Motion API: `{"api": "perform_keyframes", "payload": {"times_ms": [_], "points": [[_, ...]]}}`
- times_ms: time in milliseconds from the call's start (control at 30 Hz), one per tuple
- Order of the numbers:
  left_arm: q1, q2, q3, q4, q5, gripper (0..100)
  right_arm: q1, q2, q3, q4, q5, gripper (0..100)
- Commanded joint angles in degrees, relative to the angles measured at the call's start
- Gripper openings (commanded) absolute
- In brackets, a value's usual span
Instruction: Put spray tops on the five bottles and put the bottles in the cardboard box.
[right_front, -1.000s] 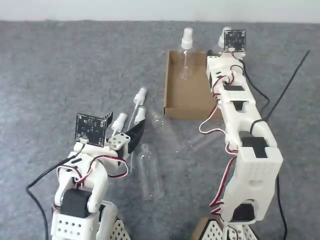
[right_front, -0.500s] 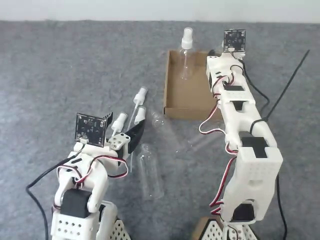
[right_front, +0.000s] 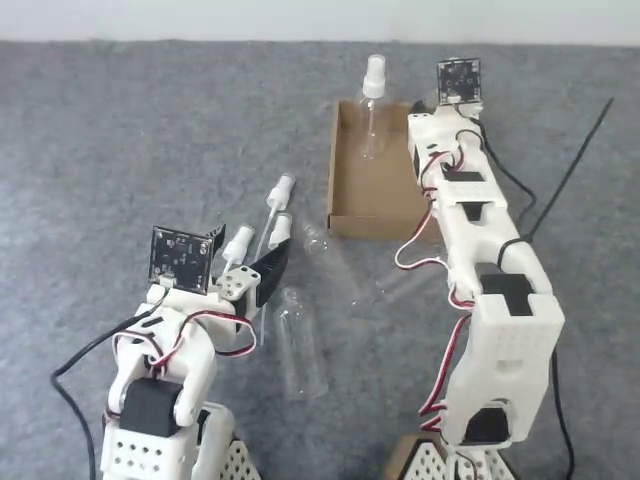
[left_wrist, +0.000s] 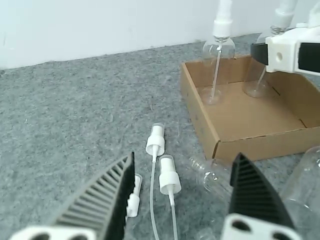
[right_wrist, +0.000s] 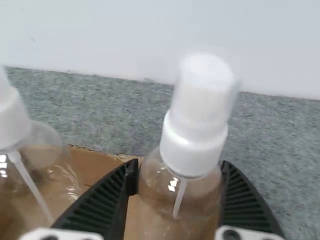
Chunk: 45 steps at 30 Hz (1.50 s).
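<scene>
Grey felt table (right_front: 150, 120); right pincer (right_wrist: 177, 172) part open around clear bottle (right_wrist: 156, 187) (white spray top (right_wrist: 200, 105)); left pincer (left_wrist: 185, 160) spread.

1. No writing, label, brand, number or sign can be read on anything in these views.
</scene>
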Motion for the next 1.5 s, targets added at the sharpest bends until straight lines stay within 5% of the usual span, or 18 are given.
{"api": "perform_keyframes", "payload": {"times_ms": [0, 300, 567, 933, 1467], "points": [[-0.18, -0.53, -0.13, -1.23, -0.18, 28, -0.40, -1.27, -4.31, -0.57, 0.79, 19.9], [-0.18, -0.53, -0.13, -1.23, -0.18, 28, -0.40, -1.27, -4.31, -0.57, 1.14, 21.0], [-0.09, -0.53, -0.13, -1.23, -0.18, 28, -0.40, -1.27, -4.48, 1.63, 1.14, 36.1], [-0.18, -0.53, -0.13, -1.23, -0.18, 28, -0.04, -1.98, -6.33, 2.07, 1.14, 36.3], [-0.18, -0.53, -0.13, -1.23, -0.18, 28, 0.22, -2.07, -29.01, 25.36, 0.79, 36.4]]}}
